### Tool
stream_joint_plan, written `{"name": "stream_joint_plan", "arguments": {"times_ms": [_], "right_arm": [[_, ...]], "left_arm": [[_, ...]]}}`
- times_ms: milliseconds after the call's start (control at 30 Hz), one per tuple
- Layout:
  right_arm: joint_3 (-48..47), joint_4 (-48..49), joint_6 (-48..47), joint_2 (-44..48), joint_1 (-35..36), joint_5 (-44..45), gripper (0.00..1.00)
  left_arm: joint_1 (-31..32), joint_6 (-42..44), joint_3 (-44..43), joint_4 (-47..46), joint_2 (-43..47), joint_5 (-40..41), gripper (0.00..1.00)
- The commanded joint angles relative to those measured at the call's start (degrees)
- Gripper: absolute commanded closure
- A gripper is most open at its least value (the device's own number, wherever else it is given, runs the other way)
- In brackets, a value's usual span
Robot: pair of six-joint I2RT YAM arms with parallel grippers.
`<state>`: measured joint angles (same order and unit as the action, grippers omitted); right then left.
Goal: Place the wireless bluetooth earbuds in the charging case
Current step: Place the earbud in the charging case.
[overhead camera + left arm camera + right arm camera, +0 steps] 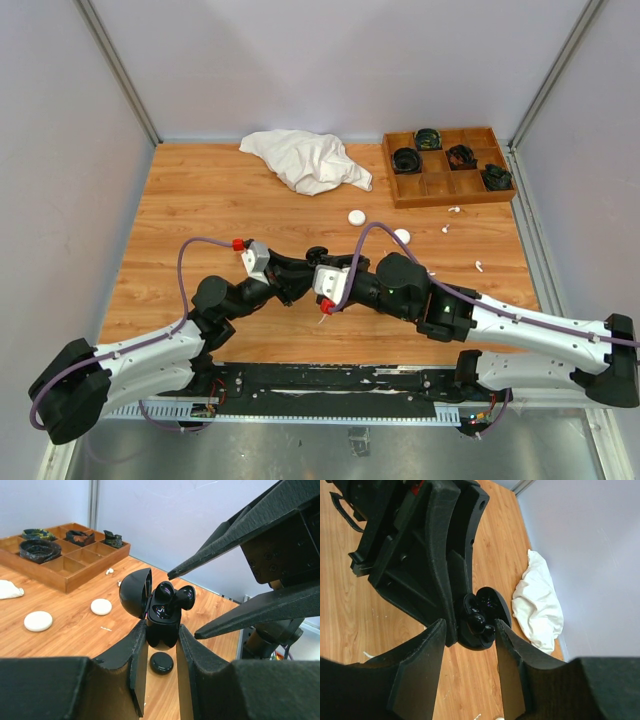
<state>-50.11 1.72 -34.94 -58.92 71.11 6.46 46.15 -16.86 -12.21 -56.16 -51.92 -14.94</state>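
Note:
My left gripper (162, 636) is shut on a black charging case (161, 625) and holds it above the table with its lid (135, 592) open. Two black earbuds (165, 591) sit in the case's top, and one (186, 596) leans toward the right. My right gripper (470, 626) is open, with a finger on each side of the case and its earbuds (479, 622); its fingers (210, 555) also show in the left wrist view. From above, the two grippers meet near the table's middle front (305, 280). Three white earbuds (445, 229) lie loose at the right.
A black round puck (161, 663) lies on the table to the right of the held case. Two white pucks (356, 217) lie mid-table. A wooden tray (400, 185) with coiled black items stands at the back right. A white cloth (305, 160) lies at the back.

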Motion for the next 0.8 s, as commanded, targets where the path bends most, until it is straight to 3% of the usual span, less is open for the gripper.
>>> {"name": "stream_joint_plan", "arguments": {"times_ms": [0, 167, 367, 767], "right_arm": [[-1.57, -2.29, 2.36, 2.49, 0.71, -1.25, 0.54], [-0.04, -4.85, 4.38, 6.76, -0.96, -6.27, 0.48], [3.75, -1.47, 8.66, 10.66, -5.07, -16.15, 0.46], [6.13, 4.96, 11.35, 7.93, -7.35, -17.06, 0.49]], "left_arm": [[0.08, 1.41, -0.34, -2.56, -0.28, 0.96, 1.00], [0.08, 2.83, -0.28, -2.38, -0.41, 0.49, 1.00], [0.08, 5.22, 0.57, -3.92, -0.23, -0.41, 1.00], [0.08, 6.86, 0.70, -6.96, -0.82, -3.57, 1.00]]}}
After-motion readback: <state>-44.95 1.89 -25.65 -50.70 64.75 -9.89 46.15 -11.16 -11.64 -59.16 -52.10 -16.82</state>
